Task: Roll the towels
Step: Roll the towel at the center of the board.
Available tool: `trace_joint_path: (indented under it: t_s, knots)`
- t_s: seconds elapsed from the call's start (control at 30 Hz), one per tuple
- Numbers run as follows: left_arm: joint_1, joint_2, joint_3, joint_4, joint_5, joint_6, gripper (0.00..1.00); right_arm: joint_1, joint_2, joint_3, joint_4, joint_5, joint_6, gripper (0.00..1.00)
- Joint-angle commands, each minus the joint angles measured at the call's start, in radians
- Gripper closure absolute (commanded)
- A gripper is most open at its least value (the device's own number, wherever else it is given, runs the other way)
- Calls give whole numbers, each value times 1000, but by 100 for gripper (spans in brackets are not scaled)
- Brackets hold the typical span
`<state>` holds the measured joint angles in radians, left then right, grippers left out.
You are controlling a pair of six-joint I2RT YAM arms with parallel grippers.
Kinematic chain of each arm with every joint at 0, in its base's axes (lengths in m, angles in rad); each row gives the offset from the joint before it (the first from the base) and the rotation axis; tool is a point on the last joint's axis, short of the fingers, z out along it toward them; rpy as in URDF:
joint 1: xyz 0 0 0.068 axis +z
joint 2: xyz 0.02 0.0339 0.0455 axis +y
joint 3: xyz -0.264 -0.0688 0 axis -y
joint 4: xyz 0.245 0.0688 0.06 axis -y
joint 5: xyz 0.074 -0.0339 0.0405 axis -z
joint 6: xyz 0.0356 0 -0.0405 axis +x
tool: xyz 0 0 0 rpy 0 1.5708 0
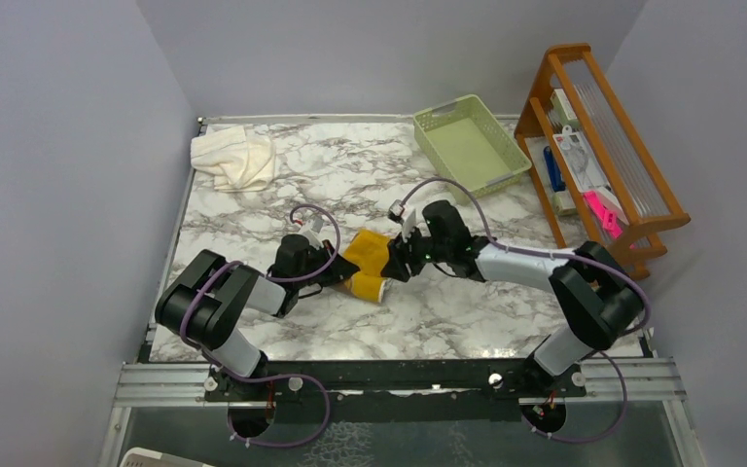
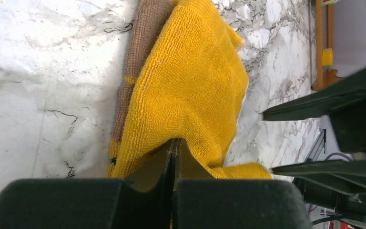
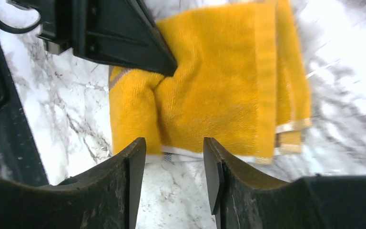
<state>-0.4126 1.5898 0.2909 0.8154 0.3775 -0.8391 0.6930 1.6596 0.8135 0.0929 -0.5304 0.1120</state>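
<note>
1. Mustard-yellow towel [image 1: 368, 265], partly bunched, lies at the middle of the marble table [image 1: 350, 190], caught between two robot arms that reach in from opposite sides.
2. The left gripper [image 2: 174, 153] is pinched closed on a fold at the towel's left edge; its wrist camera shows the cloth drawn into the seam between the fingers.
3. The right gripper [image 3: 174, 149] stands with its jaws apart and holds nothing; the towel's near hem lies straight ahead, just beyond the fingertips.
4. The towel's long axis runs roughly near to far, across the line that joins the two grippers, so each meets a long side.
5. Both grippers are close, but only the left has the cloth; the right looks best placed to take the free edge and turn it over.
6. A brown band is part of the yellow towel itself.
7. A cream towel [image 1: 235, 159] sits crumpled at the far left corner, well apart.
</note>
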Motion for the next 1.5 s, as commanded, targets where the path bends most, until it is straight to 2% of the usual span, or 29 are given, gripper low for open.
trace_joint_path:
  t_s: [0.0, 0.17, 0.33, 0.53, 0.77, 1.0, 1.13, 1.17, 1.33, 1.47]
  knots:
    - [1, 44, -42, -144, -68, 49, 100, 62, -136, -83, 181, 226, -190, 51]
    - [0, 49, -44, -145, -66, 52, 100, 178, -209, -203, 347, 262, -358, 51]
    - [1, 56, -40, -147, -66, 55, 100, 296, -159, -222, 358, 332, -539, 51]
    - [1, 58, -40, -146, -62, 55, 100, 380, -39, -190, 308, 468, -673, 51]
    - [1, 70, -38, -146, -57, 58, 100, 428, 94, -118, 198, 614, -736, 54]
    - [1, 68, -37, -147, -59, 58, 100, 437, 173, -53, 77, 745, -737, 67]
    - [1, 68, -33, -146, -55, 54, 100, 436, 179, -47, 44, 740, -723, 78]
    - [1, 62, -32, -146, -51, 50, 100, 436, 184, -43, 24, 734, -714, 84]
    - [7, -11, -17, -182, -32, 32, 100, 437, 200, -5, -55, 668, -665, 99]
    - [12, -71, 33, -256, -37, 47, 100, 436, 177, -14, -54, 638, -633, 99]
